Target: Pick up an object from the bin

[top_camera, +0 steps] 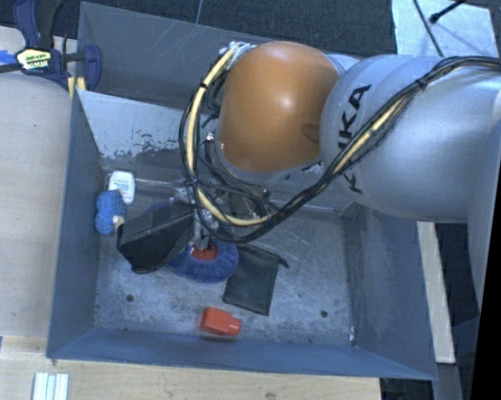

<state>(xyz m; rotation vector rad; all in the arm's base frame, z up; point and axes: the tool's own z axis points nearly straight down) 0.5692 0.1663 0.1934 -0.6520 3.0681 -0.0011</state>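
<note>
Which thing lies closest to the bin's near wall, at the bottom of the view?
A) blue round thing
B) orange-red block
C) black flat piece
B: the orange-red block lies by itself just short of that wall, with the black flat piece and blue round thing farther back.

Matt scuffed metal bin (332,278); glossy orange cover (276,106).

bright, even light falls from above. the glossy orange dome cover (276,106) on the silver arm (423,144) carries a soft sheen; beneath the arm the floor of the grey metal bin (78,254) lies in shadow.
</note>
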